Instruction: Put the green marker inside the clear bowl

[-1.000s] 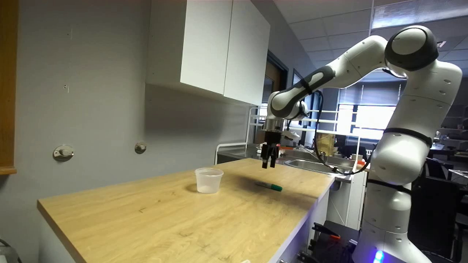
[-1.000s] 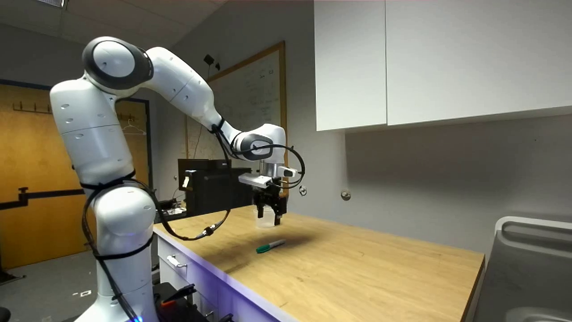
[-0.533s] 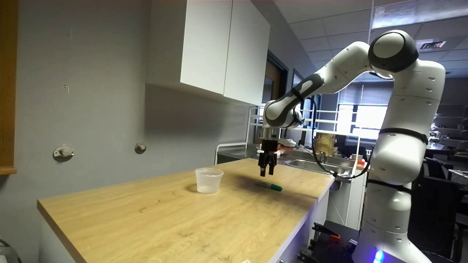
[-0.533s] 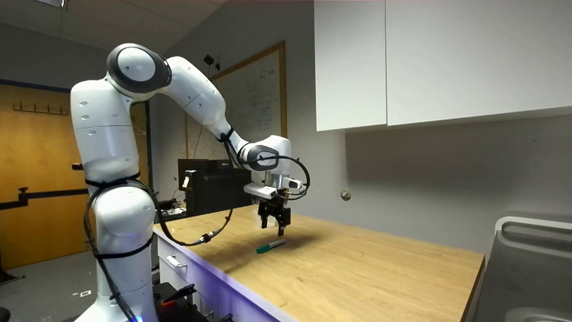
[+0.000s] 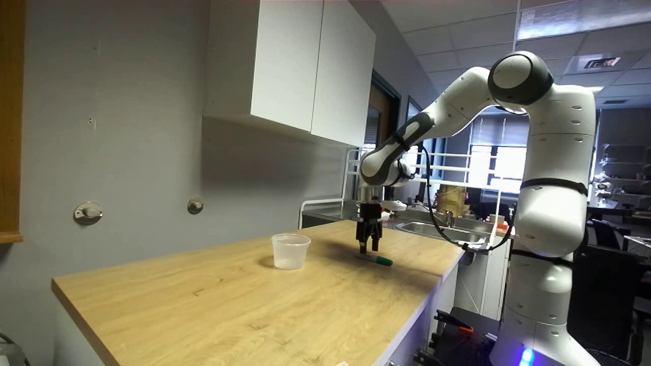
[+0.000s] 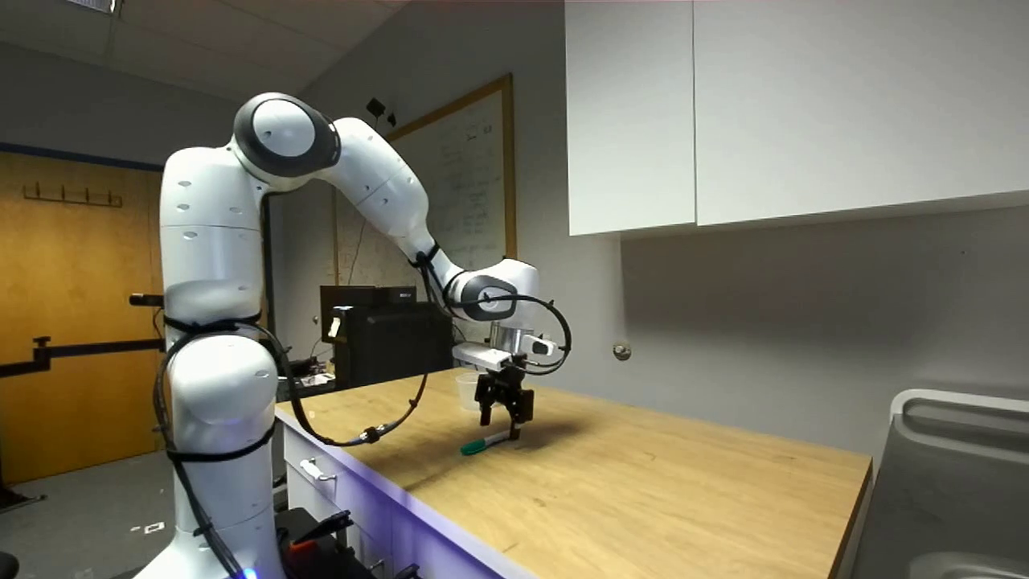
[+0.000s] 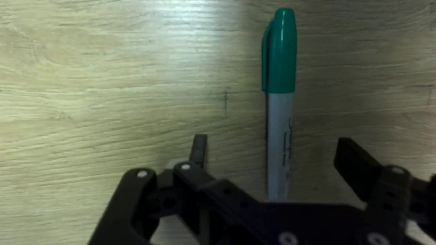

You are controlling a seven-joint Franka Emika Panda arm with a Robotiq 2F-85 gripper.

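The green marker (image 7: 281, 61) lies flat on the wooden counter. It has a green cap and a pale grey barrel. It also shows in both exterior views (image 5: 382, 261) (image 6: 477, 446). My gripper (image 7: 272, 139) is open, pointing down over the barrel. In the wrist view one finger stands on each side of the barrel, with a gap on both sides. In an exterior view the gripper (image 6: 500, 429) is low, just above the counter. The clear bowl (image 5: 290, 251) stands upright on the counter, apart from the marker. It is partly hidden behind the gripper in an exterior view (image 6: 467, 392).
The wooden counter (image 5: 229, 305) runs along a grey wall. White cabinets (image 5: 290, 61) hang above it. A sink (image 5: 442, 231) lies past the counter's far end in an exterior view. A black cable (image 6: 362, 441) hangs in a loop from the arm.
My gripper has moved down toward the counter and come closer around the marker's barrel, staying open. The marker and the bowl have not moved.
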